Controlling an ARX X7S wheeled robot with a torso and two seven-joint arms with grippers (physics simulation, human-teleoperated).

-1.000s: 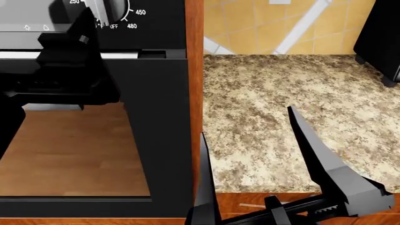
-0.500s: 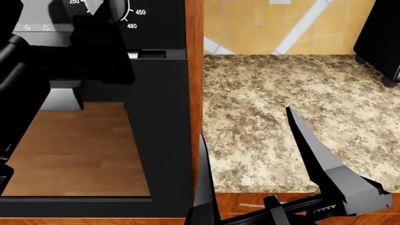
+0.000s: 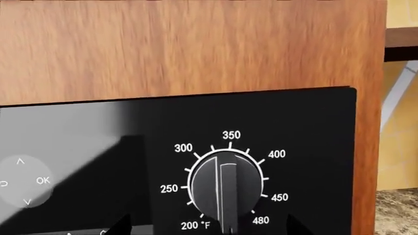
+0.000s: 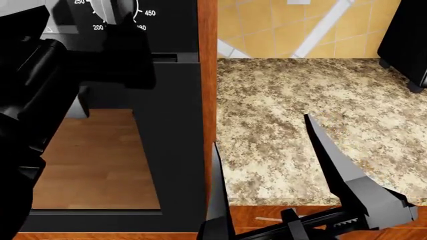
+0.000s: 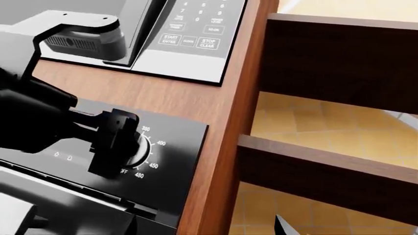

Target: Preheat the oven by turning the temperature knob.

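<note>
Built-in black oven point(image 4: 167, 125) at head view's left, set in wood cabinet panel point(image 3: 163, 49). One temperature knob point(image 3: 224, 193) on the black control panel point(image 3: 313, 147), silver-grey pointer roughly vertical, ringed w/ white marks 200°F, 250, 300, 350, 400, 450, 480. One round grey OK pad point(image 3: 26, 181) w/ arrows farther along the panel.

Left end effector point(image 5: 114, 144) black, bulky, right in front of the knob; from right wrist cam, covering most of the dial. In left wrist cam, two dark fingertips point(image 3: 121, 226) barely in shot, one either side of the knob, apart from it; spread, nothing pinched. Left arm blocking much of the oven door glass point(image 4: 100, 160) in head view.

Right end effector point(image 4: 267, 170) low in head view, two long dark fingers splayed wide, holding nothing, over the speckled granite surface point(image 4: 300, 110). Surface bare, lots of open room; wood front edge just below the fingers.

Above the oven: one microwave point(image 5: 189, 34) w/ keypad, START and STOP/CLEAR buttons. Beside the cabinet: two dark wood shelves point(image 5: 326, 176), yellow tiled wall point(image 4: 280, 25) behind. One black appliance point(image 4: 407, 40) at surface's far right, cut off by frame edge.
</note>
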